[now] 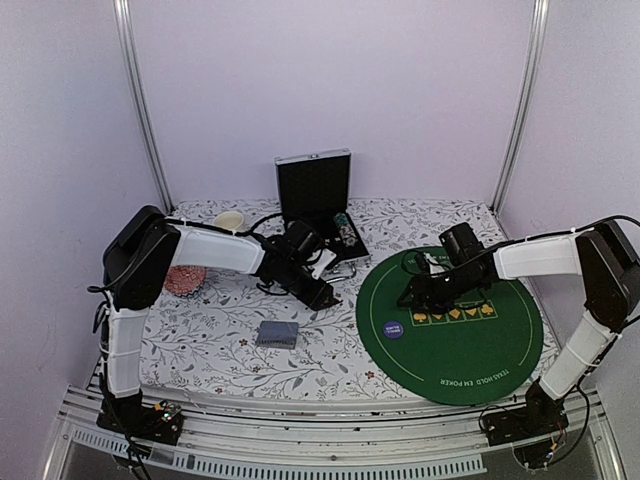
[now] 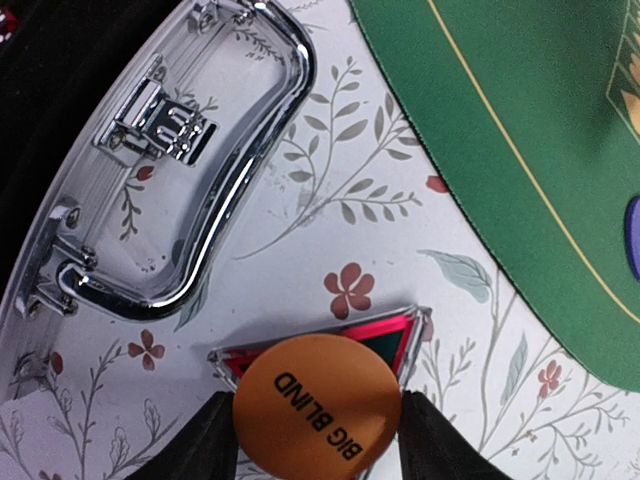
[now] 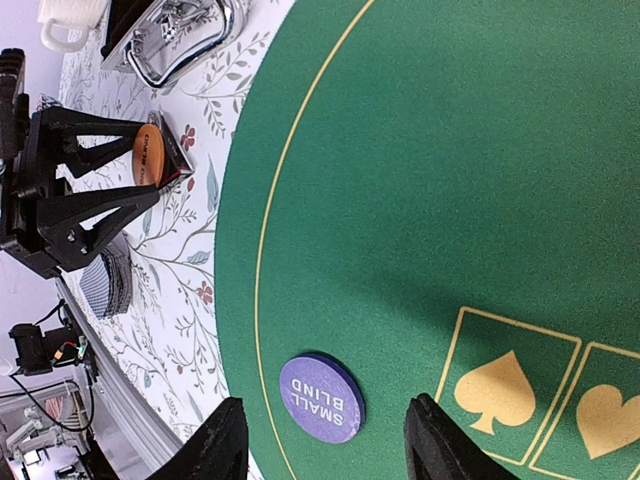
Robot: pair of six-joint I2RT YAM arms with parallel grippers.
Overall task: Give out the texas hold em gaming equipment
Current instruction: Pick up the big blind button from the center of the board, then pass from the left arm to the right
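Observation:
An orange "BIG BLIND" button disc [image 2: 315,405] lies partly over a dark triangular marker with red edges [image 2: 395,335] on the floral cloth. My left gripper [image 2: 315,440] is closing on the disc, one finger against each side of it; from above it [image 1: 322,298] sits just left of the green mat [image 1: 450,350]. A purple "SMALL BLIND" disc [image 3: 320,397] lies flat on the mat near its left rim. My right gripper [image 3: 325,445] hangs open over it, fingers wide of the disc. A stack of blue-grey-backed cards [image 1: 277,334] rests on the cloth in front of the left arm.
An open black case [image 1: 315,190] with a chrome handle [image 2: 200,200] stands at the back, chips inside it [image 1: 345,232]. A cream mug [image 1: 229,221] sits at the back left. A reddish pile of chips [image 1: 185,279] lies beside the left arm. Spade and heart prints [image 3: 500,390] mark the mat.

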